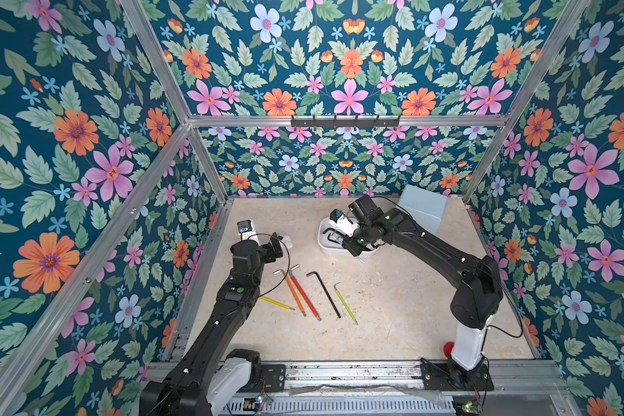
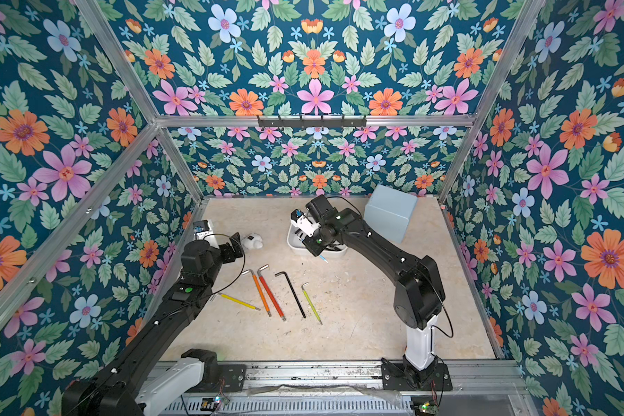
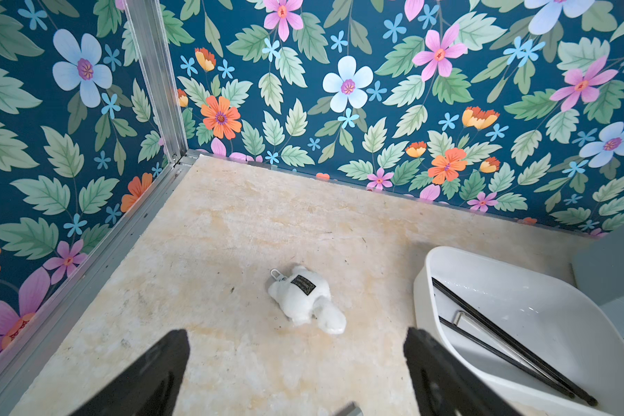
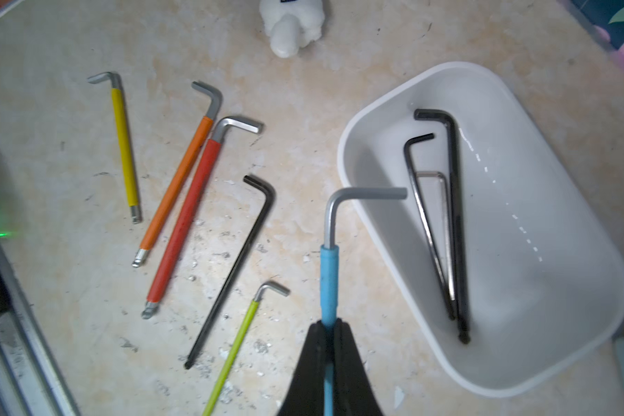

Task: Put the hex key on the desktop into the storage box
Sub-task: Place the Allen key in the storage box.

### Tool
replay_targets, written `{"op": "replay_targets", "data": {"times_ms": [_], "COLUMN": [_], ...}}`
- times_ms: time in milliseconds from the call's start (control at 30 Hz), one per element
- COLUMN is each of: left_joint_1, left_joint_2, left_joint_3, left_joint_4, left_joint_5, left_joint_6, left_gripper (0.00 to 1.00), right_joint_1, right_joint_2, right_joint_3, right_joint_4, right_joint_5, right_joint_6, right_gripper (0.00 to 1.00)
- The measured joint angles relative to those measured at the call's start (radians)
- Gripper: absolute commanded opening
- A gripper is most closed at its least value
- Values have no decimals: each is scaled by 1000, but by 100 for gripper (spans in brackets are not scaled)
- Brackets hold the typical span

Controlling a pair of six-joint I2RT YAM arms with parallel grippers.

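The likeliest slip is a release that comes too soon. The blue hex key [image 4: 329,273] hangs across the edge of the storage box [image 4: 537,288] rather than squarely over its floor. Its bent tip reaches in over the rim, while in a top view the tail of its shaft pokes out past the box's wall. Let go here, it would probably teeter on the rim or slide off onto the desktop [image 4: 303,108]. The right gripper [image 4: 330,326] has its fingers pinched tight on the key's sleeve, and such a thin round grip may let the key swivel as the arm moves further over the box. Three keys [image 4: 454,216] already lie lengthwise inside the box, so a drop could bounce off them. The left gripper [image 3: 296,335] is empty with its fingers spread wide, just outside the box near a white plush toy [image 3: 305,300], and looks clear of any collision. Five more keys [image 4: 188,216] lie on the desktop, well apart from the box. The held key is a slim L: bare grey steel at the short arm and bend, and a sky-blue sleeve along the long shaft.
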Motion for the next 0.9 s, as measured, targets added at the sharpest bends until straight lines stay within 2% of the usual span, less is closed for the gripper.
{"op": "replay_targets", "data": {"times_ms": [167, 300, 667, 900], "left_joint_1": [0, 0, 0, 0], "left_joint_2": [-2, -2, 8, 11], "left_joint_3": [0, 0, -2, -2], "left_joint_4": [0, 0, 0, 0], "left_joint_5": [0, -2, -19, -19], "left_joint_6": [0, 0, 5, 8], "left_gripper": [99, 99, 100, 99], "right_joint_1": [-58, -64, -76, -75], "right_joint_2": [98, 172, 475, 537], "right_joint_3": [56, 109, 397, 452], "right_joint_4": [0, 27, 2, -14], "right_joint_5": [36, 67, 128, 127], "right_joint_6": [-73, -97, -118, -113], "right_gripper": [0, 0, 0, 0]}}
